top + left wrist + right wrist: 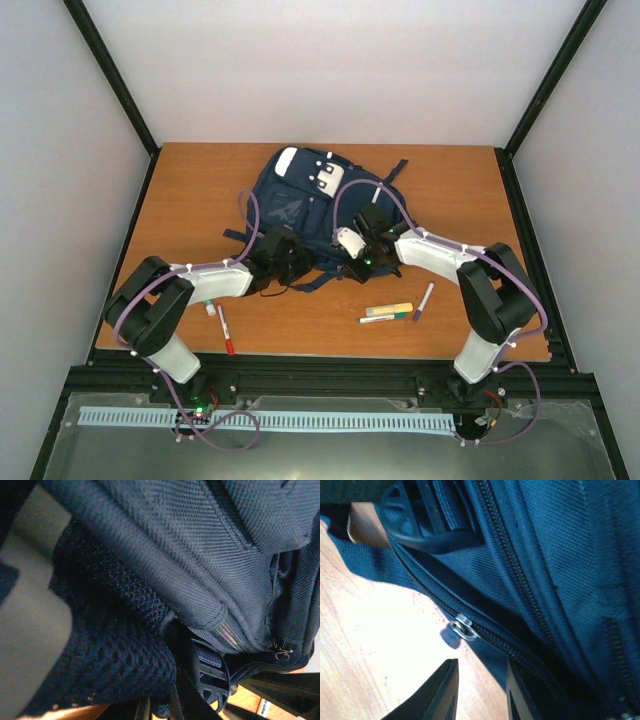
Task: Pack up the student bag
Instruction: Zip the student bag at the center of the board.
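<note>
The student bag (300, 200), navy with white patches, lies on the wooden table (200, 190) at the middle back. My left gripper (283, 262) is at its near left edge. In the left wrist view (161, 707) it is closed narrowly, with a fold of the bag's dark mesh padding (120, 650) between the fingers. My right gripper (362, 250) is at the bag's near right edge. In the right wrist view (480, 692) it is open and empty, just short of a silver zipper pull (462, 627) on the bag's (555, 555) lower seam.
A yellow highlighter (388, 309), a white pen (378, 318) and a purple pen (423, 300) lie on the table near the right arm. A red pen (226, 330) lies by the left arm. Black strap buckles show in the left wrist view (210, 672) and the right wrist view (427, 520).
</note>
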Motion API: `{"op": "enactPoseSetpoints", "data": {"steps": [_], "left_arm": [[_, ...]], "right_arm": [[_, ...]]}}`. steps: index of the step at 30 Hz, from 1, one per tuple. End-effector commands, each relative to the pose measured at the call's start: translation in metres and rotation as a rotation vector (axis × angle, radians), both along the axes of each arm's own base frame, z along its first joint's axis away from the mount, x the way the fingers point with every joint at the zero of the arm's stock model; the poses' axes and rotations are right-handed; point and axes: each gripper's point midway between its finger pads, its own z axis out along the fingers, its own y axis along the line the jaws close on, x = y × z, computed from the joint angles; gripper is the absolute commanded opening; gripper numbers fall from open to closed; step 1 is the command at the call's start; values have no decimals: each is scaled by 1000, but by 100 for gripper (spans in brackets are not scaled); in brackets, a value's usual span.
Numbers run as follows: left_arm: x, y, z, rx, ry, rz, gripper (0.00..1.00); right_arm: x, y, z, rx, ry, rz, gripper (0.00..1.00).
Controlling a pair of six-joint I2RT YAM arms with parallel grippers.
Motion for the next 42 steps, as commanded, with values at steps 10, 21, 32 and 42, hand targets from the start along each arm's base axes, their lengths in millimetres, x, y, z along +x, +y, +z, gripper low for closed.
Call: {"op": "enactPoseSetpoints", "data": {"steps": [10,21,32,42], "left_arm": [[-2,-50,46,-142,-64,-108,1],[-14,-67,79,-176,-138,-173,1],[-16,-58,73,-101,-144,-154,1],[-15,-57,71,-86,-145,-153,1]], "right_arm": [[2,14,5,66,-22,-32,41],[14,25,-7,-21,-76,-74,43],[4,13,-6,-65,-74,-58,21],[-20,7,-16,-74,17,-1,12]]}}
